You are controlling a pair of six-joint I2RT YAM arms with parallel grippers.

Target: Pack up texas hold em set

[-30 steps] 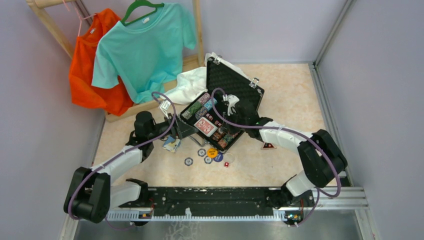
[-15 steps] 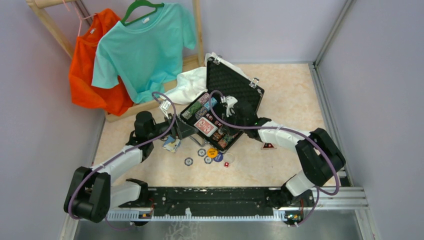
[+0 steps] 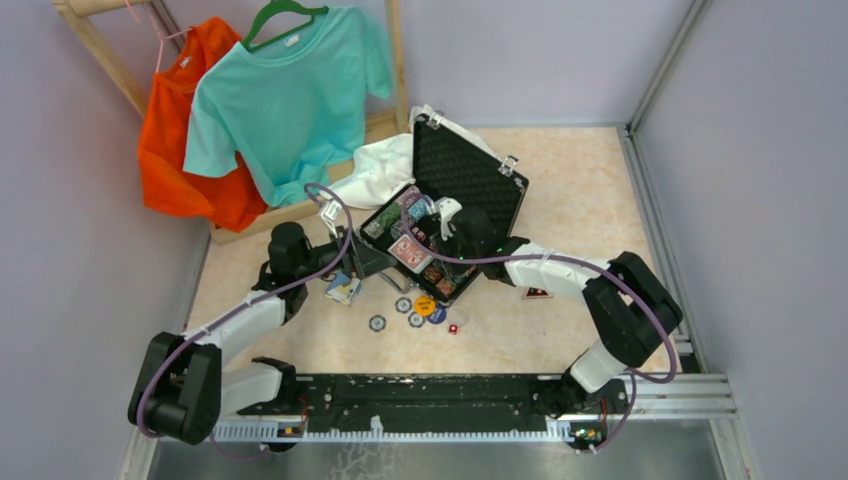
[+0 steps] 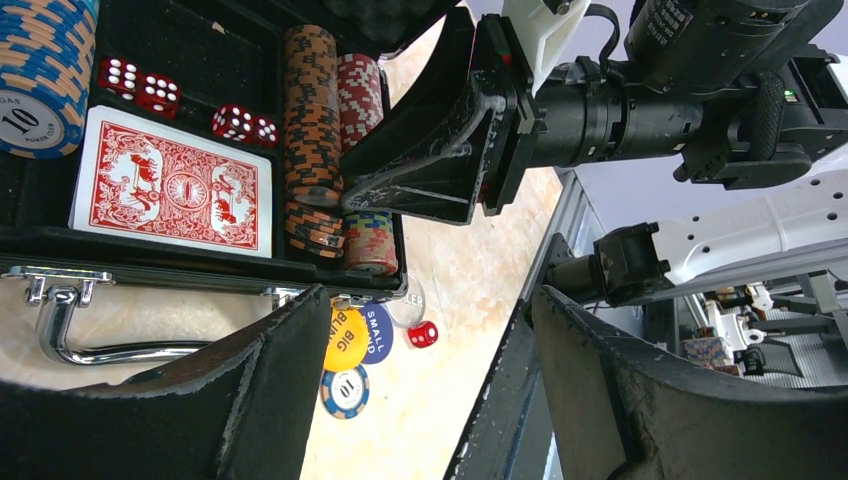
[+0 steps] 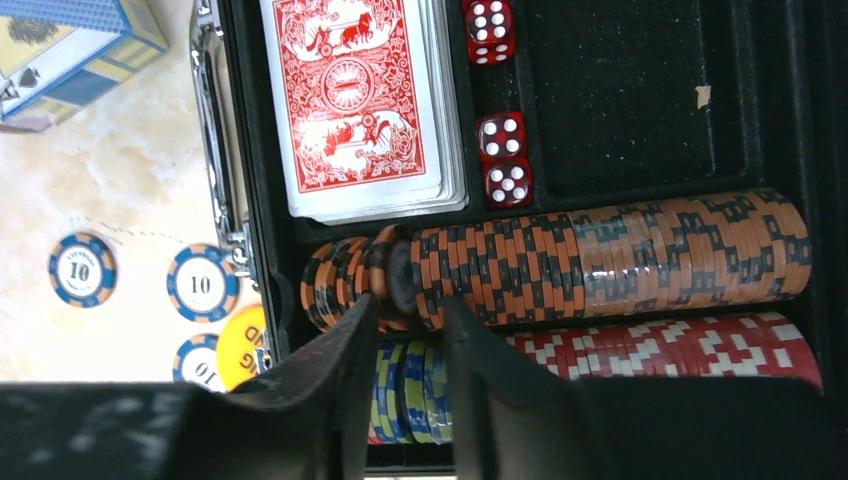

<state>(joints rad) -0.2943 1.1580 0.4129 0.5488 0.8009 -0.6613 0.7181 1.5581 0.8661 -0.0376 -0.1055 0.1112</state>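
The black case [image 3: 470, 170] lies open, holding a red card deck [image 5: 355, 100], red dice [image 5: 500, 160] and rows of orange chips [image 5: 620, 250] and red chips [image 5: 680, 345]. My right gripper [image 5: 410, 300] reaches into the case at the left end of the orange row. Its jaws stand slightly apart, one tilted chip loose between the tips. My left gripper [image 4: 430, 380] hangs wide open and empty in front of the case handle [image 4: 70, 320]. On the table lie loose blue chips [image 5: 82, 270], a yellow button [image 4: 345, 340], a red die [image 4: 423, 334] and a blue card box [image 3: 343, 288].
A white cloth [image 3: 380, 165] lies behind the case. Teal [image 3: 285, 95] and orange [image 3: 180, 130] shirts hang from a wooden rack at the back left. A small dark card [image 3: 537, 292] lies right of the case, under the right arm.
My right gripper has barely moved, and its jaws have parted from shut. The left arm has not moved.
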